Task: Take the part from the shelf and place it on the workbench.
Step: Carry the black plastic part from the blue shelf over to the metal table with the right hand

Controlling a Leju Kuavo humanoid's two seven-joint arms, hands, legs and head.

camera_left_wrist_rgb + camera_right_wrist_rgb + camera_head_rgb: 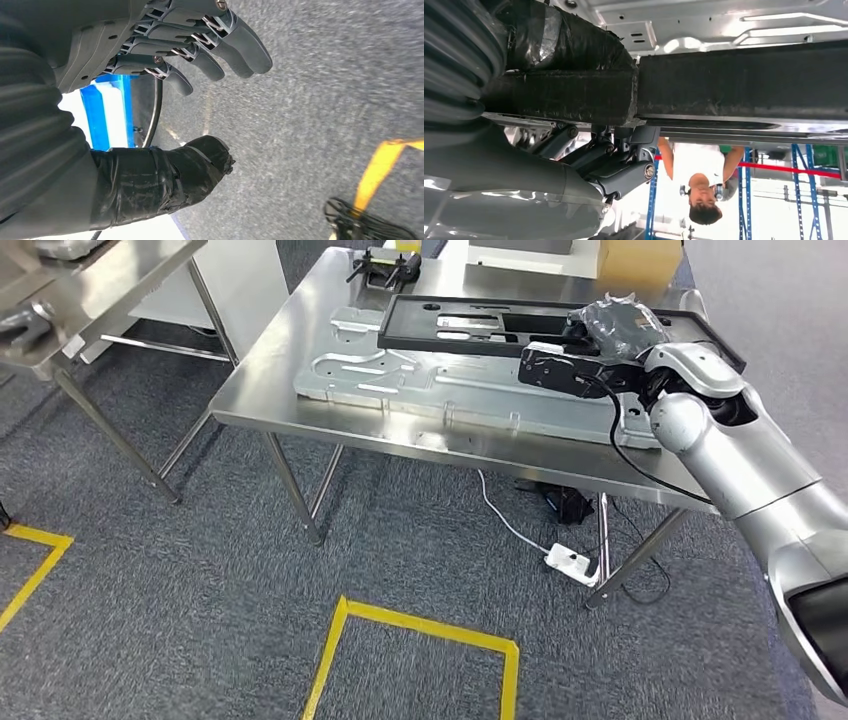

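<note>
The part, a flat black rectangular frame (480, 325), lies over a silver stamped metal panel (400, 380) on the steel workbench (290, 410). My right hand (615, 335) grips the frame at its right end. In the right wrist view the taped thumb (569, 45) presses on one face of the black frame bar (744, 80) and the fingers (619, 160) curl under the other. I cannot tell whether that end rests on the panel. My left hand (150, 45) hangs over grey carpet, fingers apart, holding nothing.
A small black fixture (385, 265) stands at the bench's far edge, with a cardboard box (640, 255) behind. The steel shelf (60, 300) is at the far left. A power strip (572, 562) and cable lie under the bench. A person (699, 185) stands beyond the bench.
</note>
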